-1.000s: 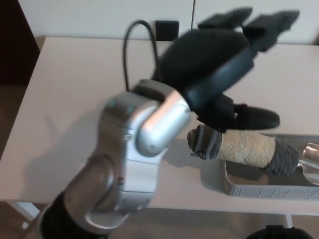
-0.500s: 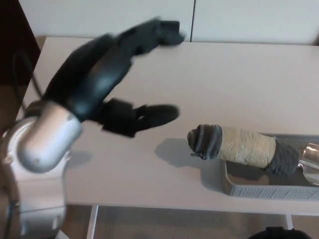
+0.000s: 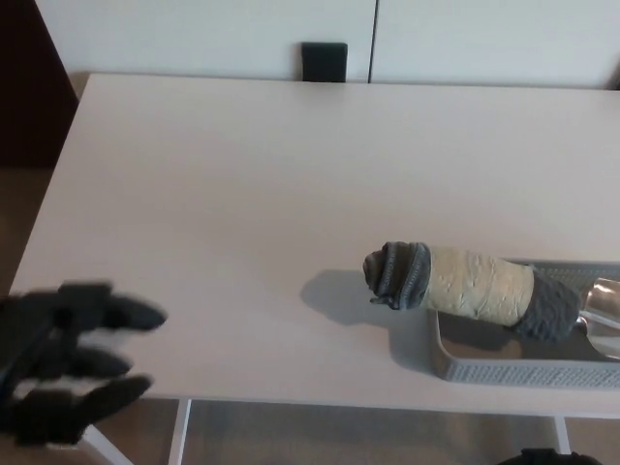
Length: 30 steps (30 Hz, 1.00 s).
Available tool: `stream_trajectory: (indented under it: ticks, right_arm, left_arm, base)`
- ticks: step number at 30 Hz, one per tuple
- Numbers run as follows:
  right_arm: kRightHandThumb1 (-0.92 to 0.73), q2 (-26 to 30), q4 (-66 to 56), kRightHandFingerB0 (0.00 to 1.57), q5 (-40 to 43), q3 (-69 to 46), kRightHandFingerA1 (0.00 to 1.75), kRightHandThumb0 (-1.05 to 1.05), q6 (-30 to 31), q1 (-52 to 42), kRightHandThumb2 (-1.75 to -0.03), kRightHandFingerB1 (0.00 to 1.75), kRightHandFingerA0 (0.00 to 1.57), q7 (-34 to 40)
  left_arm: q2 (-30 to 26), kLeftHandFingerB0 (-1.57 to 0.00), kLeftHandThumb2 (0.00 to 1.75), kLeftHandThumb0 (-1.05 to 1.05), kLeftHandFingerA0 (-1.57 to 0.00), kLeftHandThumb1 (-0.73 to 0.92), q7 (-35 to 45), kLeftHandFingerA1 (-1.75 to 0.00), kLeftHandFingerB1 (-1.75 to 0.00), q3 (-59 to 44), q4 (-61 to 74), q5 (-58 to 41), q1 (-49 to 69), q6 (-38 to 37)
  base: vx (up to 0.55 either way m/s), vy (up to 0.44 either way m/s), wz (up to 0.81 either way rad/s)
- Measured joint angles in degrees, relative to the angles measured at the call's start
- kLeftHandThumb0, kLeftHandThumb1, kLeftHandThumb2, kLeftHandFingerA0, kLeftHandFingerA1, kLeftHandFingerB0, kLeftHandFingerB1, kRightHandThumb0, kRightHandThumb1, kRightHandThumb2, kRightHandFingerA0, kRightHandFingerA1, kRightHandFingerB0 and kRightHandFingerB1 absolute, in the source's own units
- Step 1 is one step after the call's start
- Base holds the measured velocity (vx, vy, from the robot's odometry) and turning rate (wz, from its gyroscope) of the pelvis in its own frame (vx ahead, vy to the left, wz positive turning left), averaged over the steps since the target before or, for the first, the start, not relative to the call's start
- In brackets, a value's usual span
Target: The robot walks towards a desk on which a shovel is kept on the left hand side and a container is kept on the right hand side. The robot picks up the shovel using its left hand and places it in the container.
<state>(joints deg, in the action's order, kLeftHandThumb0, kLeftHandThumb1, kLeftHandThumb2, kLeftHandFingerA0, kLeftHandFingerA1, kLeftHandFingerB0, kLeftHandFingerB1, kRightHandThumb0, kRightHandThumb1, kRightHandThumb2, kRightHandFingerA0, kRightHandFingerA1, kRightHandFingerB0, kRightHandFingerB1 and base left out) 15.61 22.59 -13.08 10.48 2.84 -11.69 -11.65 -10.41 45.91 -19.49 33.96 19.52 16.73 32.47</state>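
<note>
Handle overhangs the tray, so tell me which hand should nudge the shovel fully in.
Left, probably. The left hand is the main one in view, open at the desk's near-left edge. The shovel handle sticks out leftward over the container rim, facing that hand.

The shovel (image 3: 470,286) is lying across the left rim of the grey container (image 3: 504,368) at the table's (image 3: 242,194) right front, its wrapped handle sticking out over the tabletop. The left hand (image 3: 68,373) is hanging blurred at the lower left corner, fingers (image 3: 121,315) spread, holding nothing.
</note>
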Motion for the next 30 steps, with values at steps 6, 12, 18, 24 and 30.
stream_trajectory:
  ticks: [6,12,18,24,30]
  right_arm:
    - [-0.39,0.0,0.9,0.57,0.0,-0.2,0.59,-0.23,0.0,-0.1,-0.59,0.56,0.66,0.0]
    - [-0.37,0.0,2.2,0.56,0.2,-1.4,0.64,-0.27,-0.1,-1.0,-0.62,0.58,0.67,0.0]
    - [-0.50,-0.1,2.3,0.40,0.8,-3.5,0.56,-0.55,-0.4,-1.9,-0.54,0.47,0.54,0.0]
    - [-0.56,-0.3,2.3,0.29,1.8,-5.3,0.53,-0.59,-0.9,-2.7,-0.56,0.43,0.39,0.0]
    - [-0.56,-0.8,2.3,0.33,2.5,-6.4,0.55,-0.55,-1.2,-3.8,-0.56,0.47,0.44,0.0]
  left_arm:
    - [-1.4,-0.63,0.57,-1.02,-0.69,0.52,4.1,-0.48,-0.40,-7.7,-2.8,-5.6,9.5,0.0]
    - [-3.2,-0.64,0.59,-0.96,-0.74,0.58,9.5,-0.49,-0.40,-11.7,-8.6,-10.2,16.3,-1.8]
    - [-5.3,-0.30,0.56,-0.93,-0.31,0.50,11.6,-0.82,-0.71,-10.1,-17.2,-11.6,17.6,-5.2]
    - [-5.7,-0.05,0.94,-0.59,-0.16,0.24,9.4,-0.69,-0.61,-6.2,-28.2,-11.2,12.8,-7.5]
    - [-4.7,-0.31,0.99,-0.90,-0.25,0.49,5.4,-0.73,-0.72,-3.3,-41.5,-10.7,5.1,-8.6]
  base:
    - [0.00,0.000,0.00]
    - [0.00,0.000,0.00]
    - [0.00,0.000,0.00]
    - [0.00,0.000,0.00]
    - [0.00,0.000,0.00]
